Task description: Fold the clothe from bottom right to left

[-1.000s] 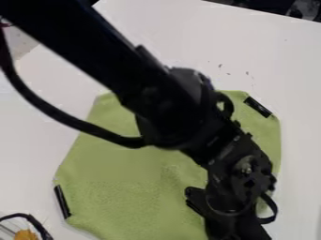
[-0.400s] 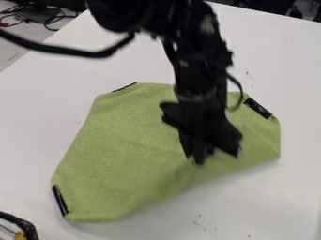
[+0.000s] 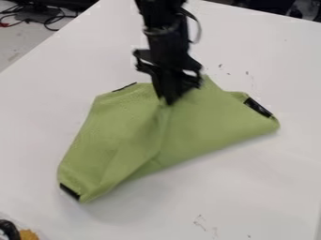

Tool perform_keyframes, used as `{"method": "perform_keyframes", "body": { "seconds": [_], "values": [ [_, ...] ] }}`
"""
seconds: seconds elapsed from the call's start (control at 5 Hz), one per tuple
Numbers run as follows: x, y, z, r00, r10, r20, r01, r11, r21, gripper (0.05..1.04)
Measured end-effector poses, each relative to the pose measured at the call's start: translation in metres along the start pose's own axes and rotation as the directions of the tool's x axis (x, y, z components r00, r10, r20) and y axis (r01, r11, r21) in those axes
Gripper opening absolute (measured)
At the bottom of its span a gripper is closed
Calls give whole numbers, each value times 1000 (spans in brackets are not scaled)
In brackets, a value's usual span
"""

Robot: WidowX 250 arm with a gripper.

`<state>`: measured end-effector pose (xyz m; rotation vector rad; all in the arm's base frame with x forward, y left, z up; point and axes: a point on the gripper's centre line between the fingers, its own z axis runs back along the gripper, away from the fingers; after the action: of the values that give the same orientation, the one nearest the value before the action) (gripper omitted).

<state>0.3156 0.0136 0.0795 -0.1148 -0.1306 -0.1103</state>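
Observation:
The gripper (image 3: 168,99) hangs over the upper middle of the green cloth (image 3: 203,122), shut on a gathered bit of it. Creases run down from the fingertips toward the lower left. The cloth's lower right part lies turned up over the rest, and its lower edge slants from the bottom left up to the right. Black strips mark the right corner, the lower left corner and the upper left edge.
The cloth rests on a white table (image 3: 263,187). A black object with an orange part (image 3: 28,234) sits at the bottom left edge. Cables (image 3: 37,18) lie beyond the table's upper left edge.
From the bottom right, my gripper has moved up and to the left, drawing the held part of the cloth over the rest. The lower left corner has shifted slightly up and inward.

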Motion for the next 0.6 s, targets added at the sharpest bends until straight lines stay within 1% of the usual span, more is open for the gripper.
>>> {"method": "perform_keyframes", "body": {
  "seconds": [0.2,0.4,0.6],
  "values": [
    [17,49,-4,999,27,-18,-27,1000,-12,68],
    [22,102,0,998,62,-34,-63,998,-22,68],
    [13,149,-5,997,64,-46,-66,996,-52,68]
  ]
}}
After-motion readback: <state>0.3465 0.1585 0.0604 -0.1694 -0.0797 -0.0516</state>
